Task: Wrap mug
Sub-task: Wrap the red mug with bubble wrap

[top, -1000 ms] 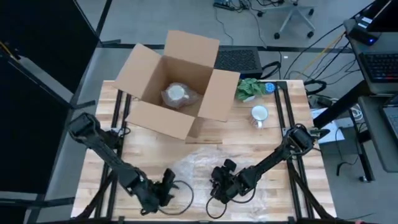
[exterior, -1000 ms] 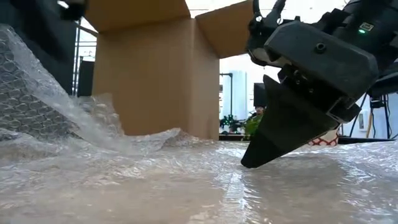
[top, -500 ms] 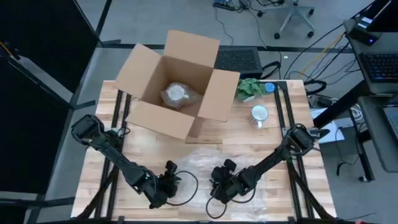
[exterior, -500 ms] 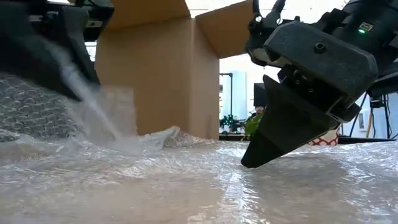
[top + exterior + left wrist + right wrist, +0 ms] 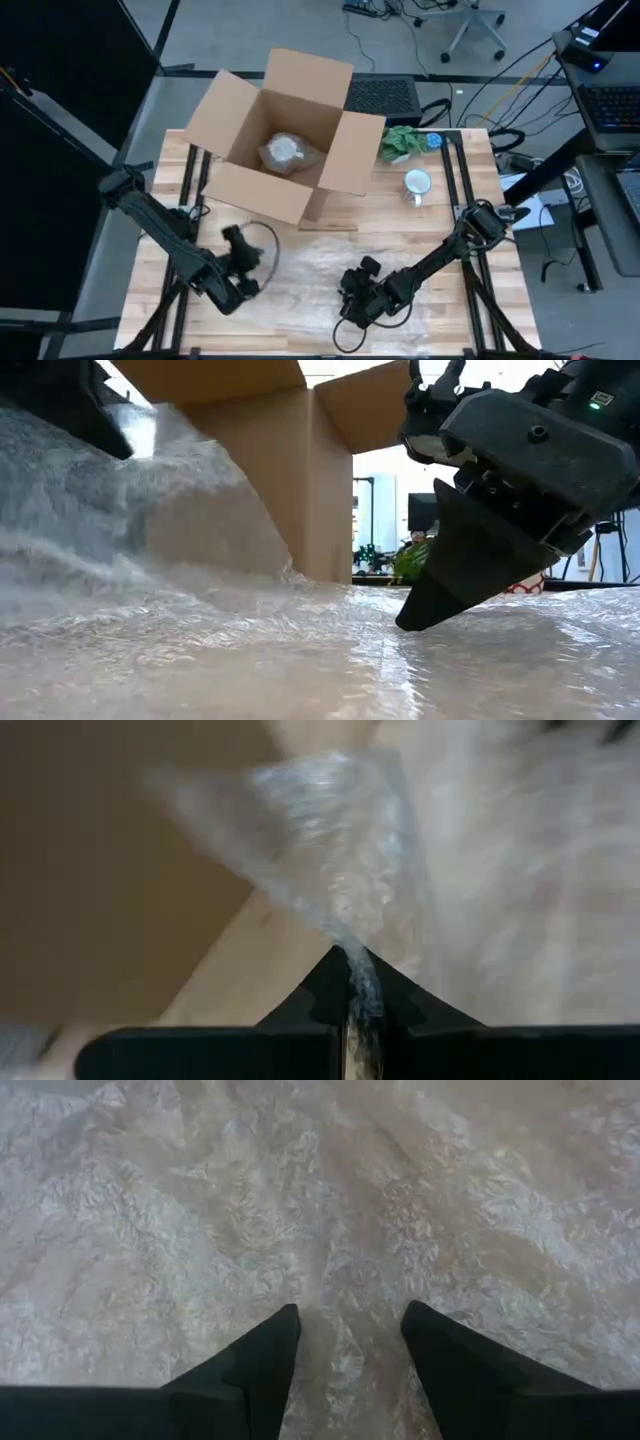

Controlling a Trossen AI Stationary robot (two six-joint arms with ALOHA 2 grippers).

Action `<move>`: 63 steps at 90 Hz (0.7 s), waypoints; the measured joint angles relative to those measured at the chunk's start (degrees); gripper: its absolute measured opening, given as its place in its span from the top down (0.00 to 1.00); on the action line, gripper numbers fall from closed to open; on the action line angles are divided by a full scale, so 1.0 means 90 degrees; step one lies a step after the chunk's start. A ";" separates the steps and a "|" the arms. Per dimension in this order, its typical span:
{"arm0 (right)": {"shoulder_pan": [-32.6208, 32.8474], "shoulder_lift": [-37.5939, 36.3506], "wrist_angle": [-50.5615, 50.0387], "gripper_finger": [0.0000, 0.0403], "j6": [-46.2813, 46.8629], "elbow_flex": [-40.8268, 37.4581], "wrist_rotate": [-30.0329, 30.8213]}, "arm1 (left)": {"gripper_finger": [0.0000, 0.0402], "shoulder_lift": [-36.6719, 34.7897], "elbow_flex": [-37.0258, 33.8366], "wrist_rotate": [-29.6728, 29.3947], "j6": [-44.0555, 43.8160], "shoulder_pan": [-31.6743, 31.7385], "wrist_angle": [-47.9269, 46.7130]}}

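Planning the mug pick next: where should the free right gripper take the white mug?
Probably the white mug rim wall, from straight above: it stands upright, mouth open. Its handle seems to face the near edge. The right gripper is open over the bubble wrap.

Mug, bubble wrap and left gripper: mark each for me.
mug (image 5: 417, 184): high view, on its white rim, beside the box.
bubble wrap (image 5: 330, 1210): right wrist view, on the flat sheet ahead of the fingers.
left gripper (image 5: 352, 982): left wrist view, at the fingertips pinching the bubble wrap.
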 joint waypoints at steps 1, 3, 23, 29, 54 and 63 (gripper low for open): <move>0.0002 0.0000 -0.0002 0.55 -0.0010 0.0000 -0.0005 | 1.00 -0.0010 0.0000 0.0022 -0.0077 0.0000 -0.0090; 0.0005 0.0000 -0.0006 0.55 -0.0021 0.0000 -0.0014 | 1.00 -0.0022 0.0000 0.0072 -0.0201 0.0000 -0.0251; 0.0008 0.0000 -0.0013 0.55 -0.0055 -0.0002 -0.0056 | 1.00 -0.0024 -0.0005 0.0662 -0.0500 0.0114 -0.0594; 0.0008 0.0000 -0.0014 0.55 -0.0060 -0.0002 -0.0063 | 0.97 -0.0024 -0.0005 0.0958 -0.0468 0.0205 -0.0541; 0.0008 0.0000 -0.0023 0.55 -0.0127 -0.0002 -0.0091 | 0.69 -0.0024 -0.0040 0.1714 0.0166 0.0381 -0.0901; 0.0008 0.0000 -0.0028 0.55 -0.0150 -0.0002 -0.0106 | 0.61 -0.0109 0.0143 0.1700 0.0181 0.0353 -0.1148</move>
